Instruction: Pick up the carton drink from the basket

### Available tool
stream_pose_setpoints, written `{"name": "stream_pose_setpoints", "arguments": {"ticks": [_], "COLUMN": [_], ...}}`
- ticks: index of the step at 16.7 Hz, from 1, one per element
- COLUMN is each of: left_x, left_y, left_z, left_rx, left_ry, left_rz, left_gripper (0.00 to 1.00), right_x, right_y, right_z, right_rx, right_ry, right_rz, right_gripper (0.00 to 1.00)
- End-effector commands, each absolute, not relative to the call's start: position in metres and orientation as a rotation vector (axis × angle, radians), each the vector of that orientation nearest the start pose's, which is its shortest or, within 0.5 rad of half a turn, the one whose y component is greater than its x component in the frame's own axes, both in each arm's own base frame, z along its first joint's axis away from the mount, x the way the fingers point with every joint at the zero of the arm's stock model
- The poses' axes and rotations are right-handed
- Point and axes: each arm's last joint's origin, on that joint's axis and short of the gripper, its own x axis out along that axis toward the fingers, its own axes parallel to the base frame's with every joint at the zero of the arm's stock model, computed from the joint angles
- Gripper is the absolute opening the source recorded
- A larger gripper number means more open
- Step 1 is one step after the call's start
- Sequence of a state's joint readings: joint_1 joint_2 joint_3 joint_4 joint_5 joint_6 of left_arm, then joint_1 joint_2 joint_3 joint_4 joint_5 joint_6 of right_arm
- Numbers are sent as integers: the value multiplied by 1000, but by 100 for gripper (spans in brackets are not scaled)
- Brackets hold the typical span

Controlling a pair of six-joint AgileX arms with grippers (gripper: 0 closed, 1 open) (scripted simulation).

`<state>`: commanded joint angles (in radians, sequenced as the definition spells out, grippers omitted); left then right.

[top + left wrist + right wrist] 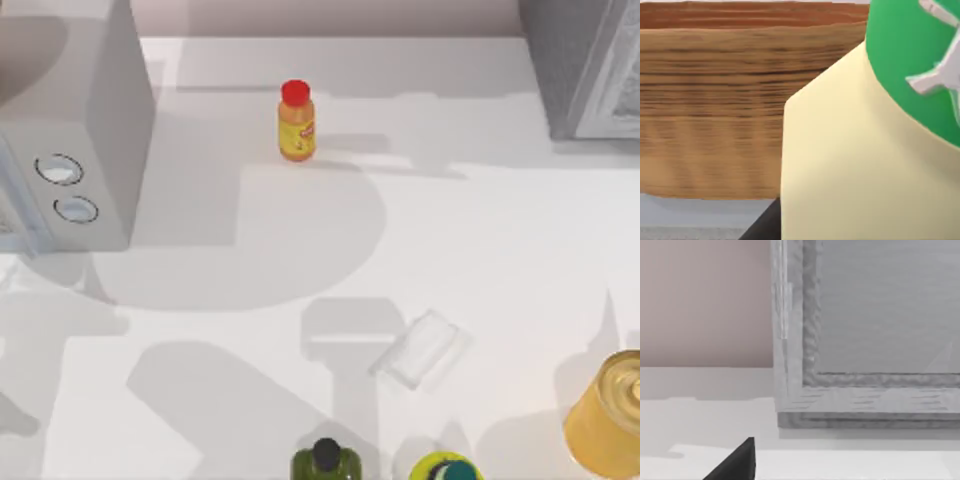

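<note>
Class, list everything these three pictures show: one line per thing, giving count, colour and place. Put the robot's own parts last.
Small plastic bottle with red cap: one, orange-yellow, upright, far middle of the table.
White tabletop: one, white, beneath everything.
Boxy grey appliance with two round dials: one, grey, far left.
Grey framed cabinet: one, grey, far right corner; also in the right wrist view.
Clear flat plastic packet: one, see-through, lying near middle.
Round metal can: one, golden yellow, near right edge.
Dark-capped green bottle: one, near edge.
Yellow-green and teal round top: one, near edge.
Wooden basket wall: one, brown, left wrist view.
Cream carton drink with green band: one, close before the left wrist camera.
Right tool finger: one tip, black.
</note>
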<state>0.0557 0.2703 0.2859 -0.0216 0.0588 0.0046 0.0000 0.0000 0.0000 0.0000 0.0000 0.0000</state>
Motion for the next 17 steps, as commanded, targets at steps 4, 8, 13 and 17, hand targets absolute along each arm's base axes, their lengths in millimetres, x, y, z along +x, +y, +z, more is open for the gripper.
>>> {"name": "stream_pose_setpoints", "arguments": {"ticks": [4, 8, 13, 17], "left_x": [106, 106, 106, 112], "left_y": [0, -1, -1, -5], "left_z": [176, 160, 160, 169], "left_rx": [0, 0, -4, -51], "left_ry": [1, 0, 19, 115], "left_rz": [-1, 0, 6, 46], "left_gripper": [0, 0, 0, 0], "right_x": [106, 106, 106, 106], "right_y": [-1, -1, -1, -1], "right_z": [160, 160, 160, 160], "right_rx": [0, 0, 0, 0], "right_ry": [0, 0, 0, 0], "right_rz": [0, 0, 0, 0], "right_gripper": [100, 100, 100, 100]}}
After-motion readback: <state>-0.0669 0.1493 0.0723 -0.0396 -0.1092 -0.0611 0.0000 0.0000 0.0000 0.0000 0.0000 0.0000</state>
